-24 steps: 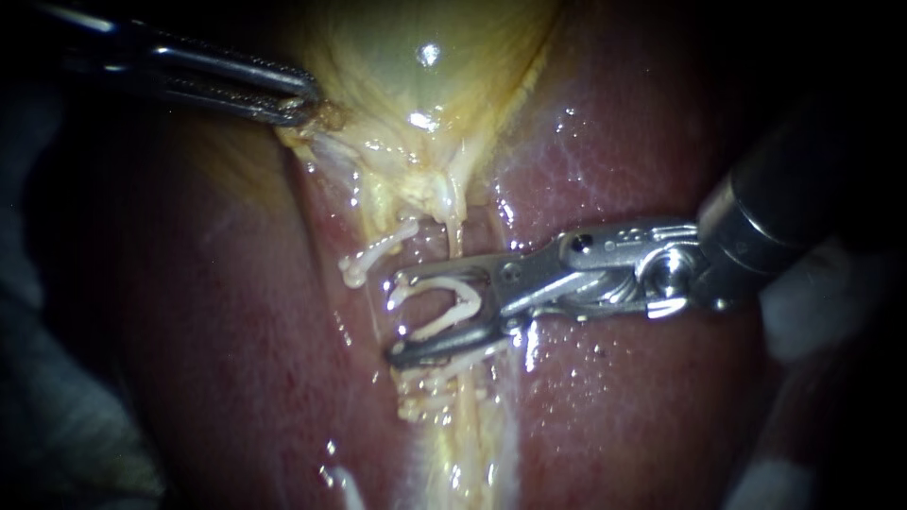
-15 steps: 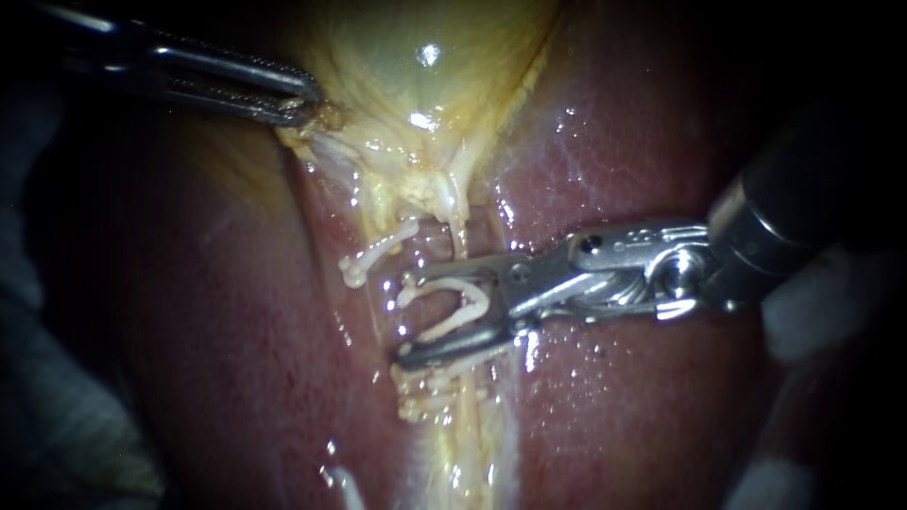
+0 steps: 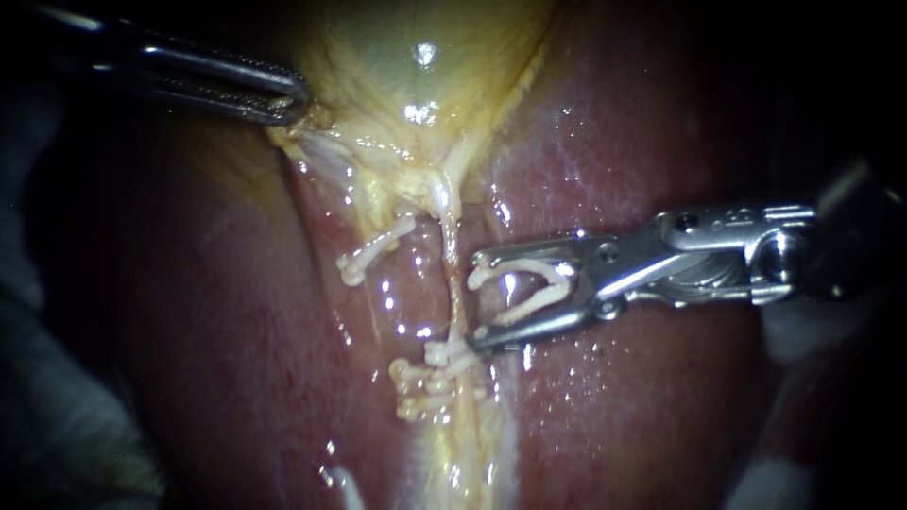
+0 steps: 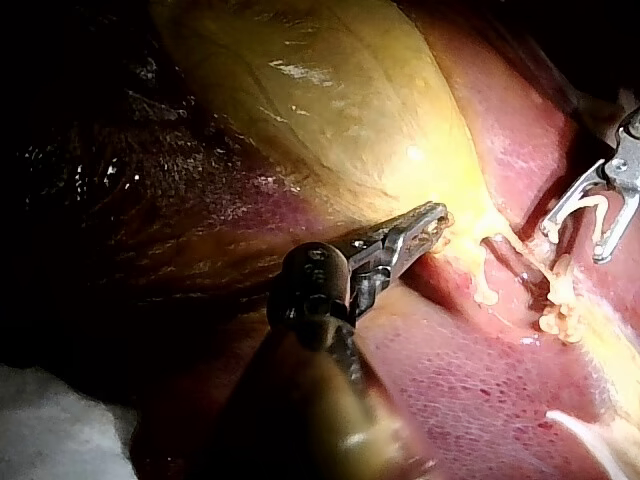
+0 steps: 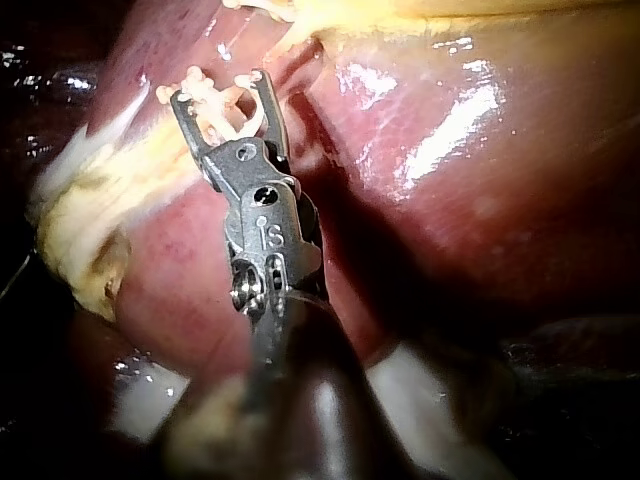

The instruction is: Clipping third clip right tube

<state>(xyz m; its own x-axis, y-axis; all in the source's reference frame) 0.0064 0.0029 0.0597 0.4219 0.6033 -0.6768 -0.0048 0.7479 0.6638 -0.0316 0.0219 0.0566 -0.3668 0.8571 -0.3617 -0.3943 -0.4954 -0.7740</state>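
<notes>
We see the liver [image 3: 614, 170] lying broad and red around the yellow gallbladder [image 3: 416, 85]. Our left instrument [image 3: 295, 102] pinches the gallbladder's edge between its jaws. Our right instrument [image 3: 478, 300] carries an open clip [image 3: 534, 304], one leg against each spread jaw. Its tips sit just beside the right tube [image 3: 453, 264], which is not between them. Lower on that tube cluster clips [image 3: 430, 364]; a single clip [image 3: 373, 250] lies to its left.

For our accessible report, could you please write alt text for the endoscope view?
The right instrument holds an open white clip in its jaws beside a thin tube, not around it. The left instrument grips the gallbladder edge; closed clips sit lower on the tube.
</notes>
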